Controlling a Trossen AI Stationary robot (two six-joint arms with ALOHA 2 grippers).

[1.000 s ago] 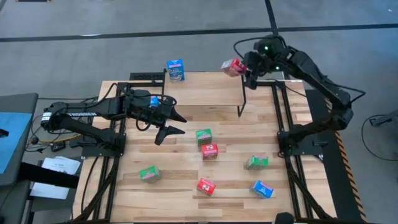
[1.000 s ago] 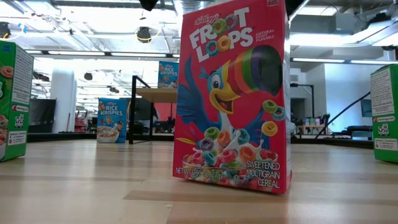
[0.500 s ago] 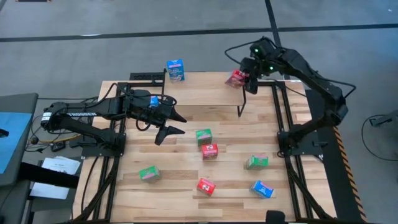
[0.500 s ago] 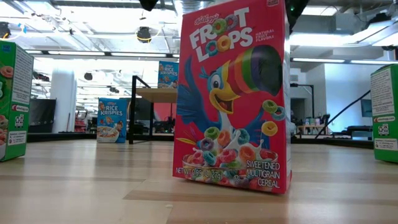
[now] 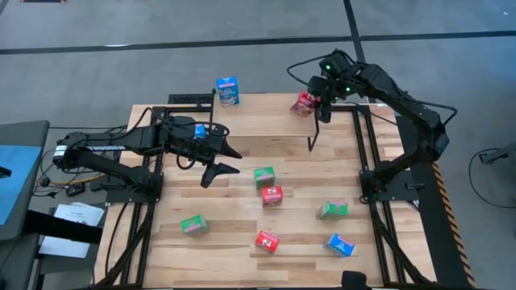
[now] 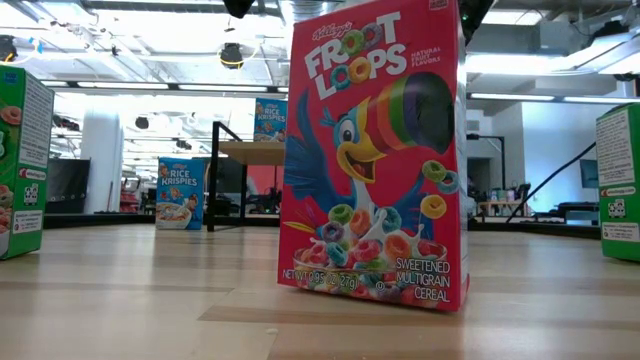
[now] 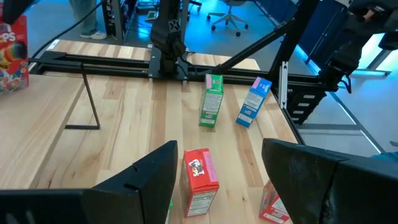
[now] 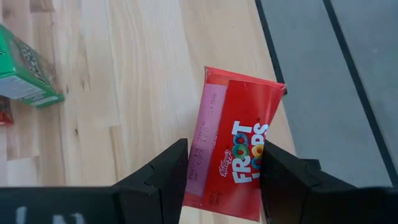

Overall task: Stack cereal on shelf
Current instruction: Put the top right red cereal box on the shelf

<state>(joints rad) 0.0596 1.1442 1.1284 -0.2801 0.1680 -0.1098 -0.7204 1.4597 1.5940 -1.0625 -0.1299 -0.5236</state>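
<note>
My right gripper (image 5: 316,103) is shut on a red cereal box (image 5: 304,102) above the right end of the shelf (image 5: 266,109). A blue cereal box (image 5: 227,91) stands on the shelf's left end. My left gripper (image 5: 221,159) hangs open over the table's left middle and holds nothing. On the table below it stand a green box (image 5: 264,176) and a red box (image 5: 272,194). Other boxes stand nearer: green (image 5: 192,225), red (image 5: 267,240), green (image 5: 332,210) and blue (image 5: 339,244). My right gripper pinches the red box between its two fingers (image 8: 163,174), which sit on the box's two broad faces near one end (image 8: 205,180). The fingers slant down from above. The box's other end (image 8: 245,78) points away from the gripper, tilted; whether it touches the shelf I cannot tell.
The shelf's thin black legs (image 5: 312,137) stand on the tabletop at its near corners. A further blue box (image 6: 180,192) stands on the table left of the shelf, partly under my left arm. Black frame rails (image 5: 367,153) run along the table's sides.
My right gripper has come down and a little toward the table's near edge with the red box, tipping its fingers more steeply downward. The box has sunk toward the shelf's right end.
</note>
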